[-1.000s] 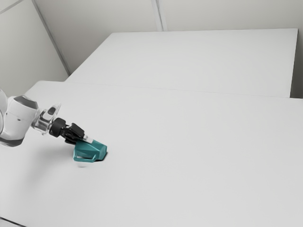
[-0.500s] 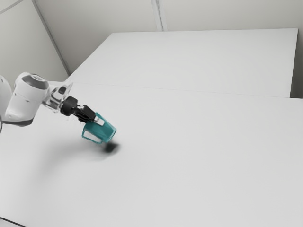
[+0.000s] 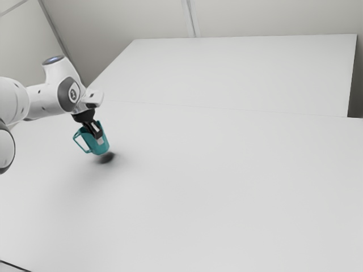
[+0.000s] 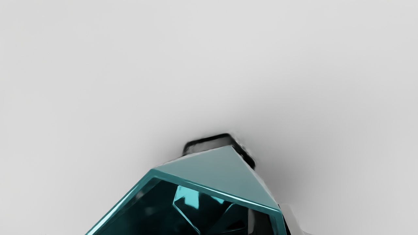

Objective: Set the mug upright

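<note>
- Mug [image 3: 101, 149]: teal, faceted, in the air over the surface [image 3: 227, 187]. It's on the exterior view's left, somewhat in from the far edge.
- Attitude: mouth up, close to upright but leaning a little, the top toward the exterior view's left. Handle [image 3: 80, 145] points that way too.
- A dark shadow [image 3: 106, 159] lies on the surface just beside and below the base, apart from it.
- My gripper [image 3: 98, 139] points down at the mug. The fingers [image 3: 100, 141] are pinched on its side wall, one outside, the other reaching in through the mouth.
- Wrist view: I look partly into the mug, past an angular rim [image 4: 212, 189]. The inside is dark with bright teal glints; a pale outer facet slopes away beyond.
- Past that facet, a dark-edged grey patch [image 4: 209, 143]. Can't tell what it is.
- Arm [image 3: 51, 102] comes in from the exterior view's left, bending down at the wrist.
- Behind the surface's far edge, a second broad white slab [image 3: 238, 71], pale walls [image 3: 113, 20] beyond it.
</note>
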